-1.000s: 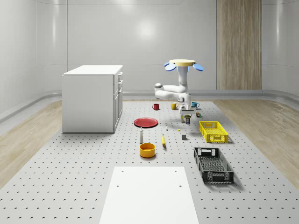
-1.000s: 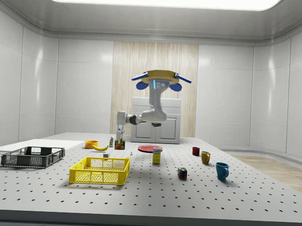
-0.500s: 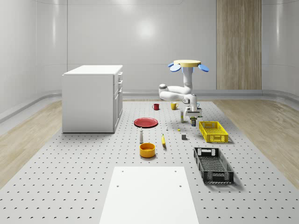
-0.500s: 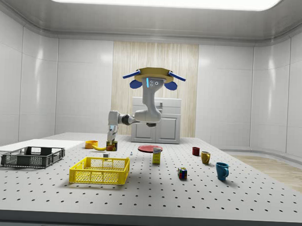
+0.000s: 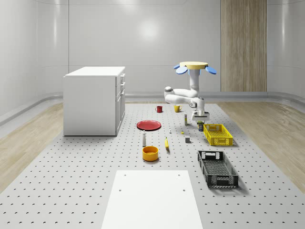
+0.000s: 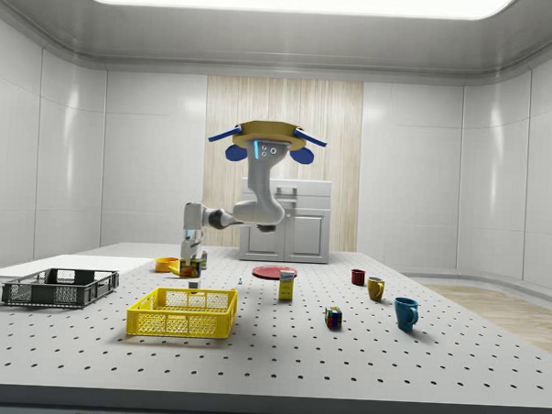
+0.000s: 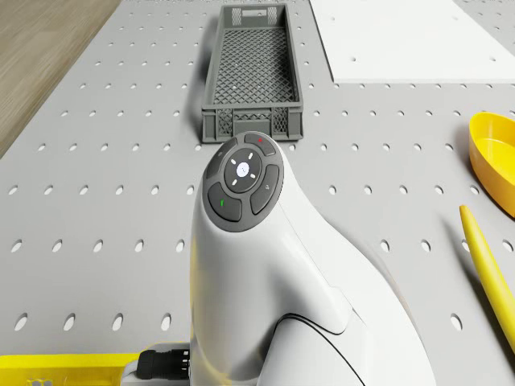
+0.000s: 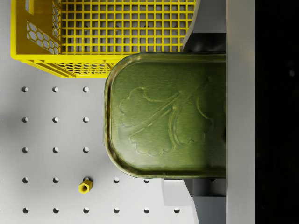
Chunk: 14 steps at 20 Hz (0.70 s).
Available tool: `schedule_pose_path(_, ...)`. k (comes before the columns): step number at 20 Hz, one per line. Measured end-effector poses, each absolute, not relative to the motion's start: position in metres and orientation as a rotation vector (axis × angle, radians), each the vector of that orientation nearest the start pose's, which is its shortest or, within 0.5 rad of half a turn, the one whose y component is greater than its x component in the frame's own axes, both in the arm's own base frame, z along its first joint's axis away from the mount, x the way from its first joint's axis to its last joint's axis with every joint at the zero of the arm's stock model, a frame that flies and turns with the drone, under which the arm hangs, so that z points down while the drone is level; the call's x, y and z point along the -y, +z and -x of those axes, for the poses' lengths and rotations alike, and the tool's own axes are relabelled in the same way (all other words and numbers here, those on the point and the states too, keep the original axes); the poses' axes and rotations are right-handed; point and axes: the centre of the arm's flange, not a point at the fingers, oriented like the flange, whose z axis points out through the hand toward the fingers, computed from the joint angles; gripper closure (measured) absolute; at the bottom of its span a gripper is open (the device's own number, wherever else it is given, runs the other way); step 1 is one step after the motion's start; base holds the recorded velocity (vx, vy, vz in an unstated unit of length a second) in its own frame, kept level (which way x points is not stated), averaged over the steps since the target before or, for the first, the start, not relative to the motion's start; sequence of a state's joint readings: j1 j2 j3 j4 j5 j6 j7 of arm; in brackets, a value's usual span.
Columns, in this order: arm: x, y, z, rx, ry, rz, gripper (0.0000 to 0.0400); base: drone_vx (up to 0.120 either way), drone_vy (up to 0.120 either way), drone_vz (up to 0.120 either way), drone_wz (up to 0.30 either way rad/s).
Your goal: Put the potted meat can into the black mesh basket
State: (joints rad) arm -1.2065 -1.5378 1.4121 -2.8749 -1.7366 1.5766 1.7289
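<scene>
Already the pick is done: in the wrist view the potted meat can (image 8: 168,114) sits clamped between the gripper's (image 8: 205,116) fingers (image 8: 205,39), its green embossed lid facing the camera, lifted clear of the pegboard table (image 8: 51,140).

Going left to right across the side view, the black mesh basket (image 6: 60,286) lies at about nine o'clock from the robot, well apart from it. Next comes the gripper (image 6: 193,258) with the can (image 6: 193,269), hanging at the far edge of the yellow basket (image 6: 182,311). Right of that, at about one o'clock from the gripper, the robot's white column rises to its yellow top mount.

In the drone view the black basket (image 7: 252,74) lies straight ahead at twelve o'clock, beyond the arm (image 7: 265,265).

What is left, I judge, is the carry over to the black basket, the lowering and the release.
</scene>
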Motion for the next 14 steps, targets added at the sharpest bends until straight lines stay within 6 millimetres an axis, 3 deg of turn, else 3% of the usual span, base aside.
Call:
schedule_pose_path(5,0.0098,0.4809,-0.3068,-0.003,0.786,0.005,0.0108,0.12,0.072,0.0,0.0)
schedule_pose_path(14,0.0098,0.4809,-0.3068,-0.003,0.786,0.005,0.0108,0.12,0.0,0.0,0.0)
